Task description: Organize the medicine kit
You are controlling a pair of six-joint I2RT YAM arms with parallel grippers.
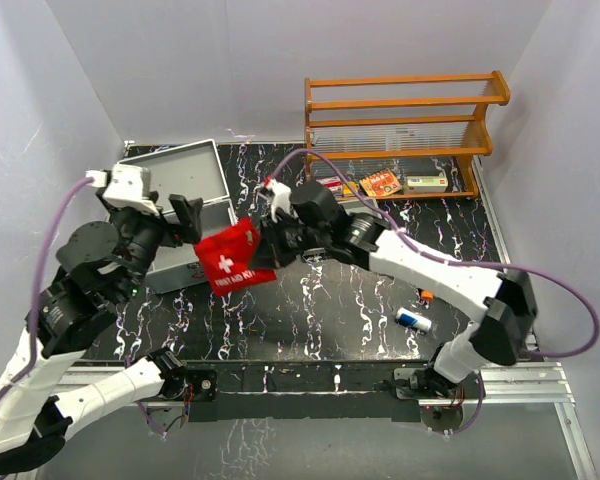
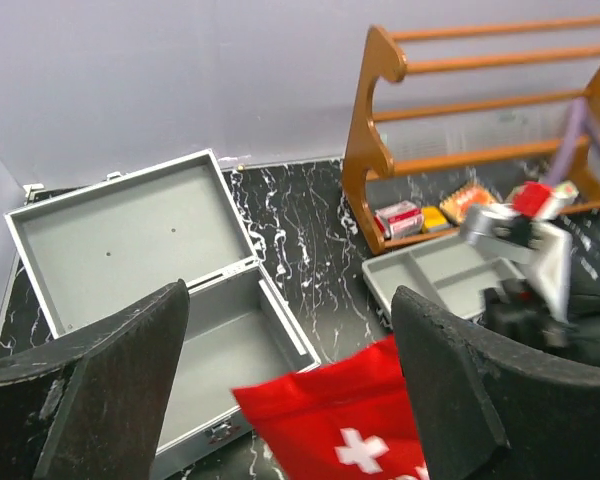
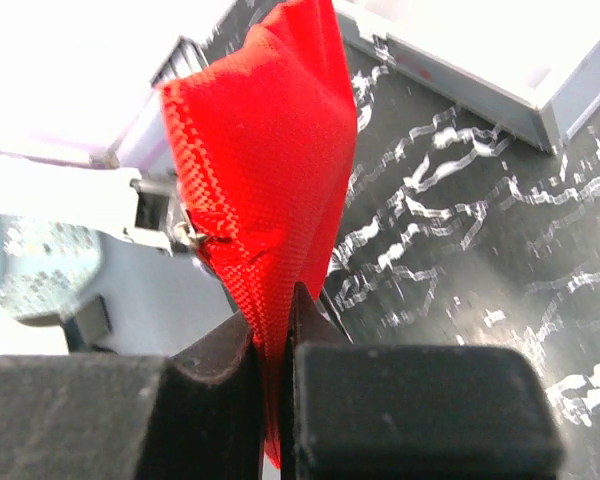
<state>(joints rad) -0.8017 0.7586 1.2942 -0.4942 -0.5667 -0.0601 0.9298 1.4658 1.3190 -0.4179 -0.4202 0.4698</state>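
1 red pouch (image 1: 230,257), prob. soft/light, is pinched at edge by right end effector (image 3: 278,325); left end effector (image 2: 290,385) is held wide.

- Overhead view's bright and even, shadows soft.
- My right wrist cam blows out white top-left; fingers (image 3: 410,400) blurry, red pouch (image 3: 270,180) sharp.
- Left cam: my right arm (image 2: 525,250) looks smeared.

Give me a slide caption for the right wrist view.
Right gripper pinches the red first aid pouch over the marbled table.
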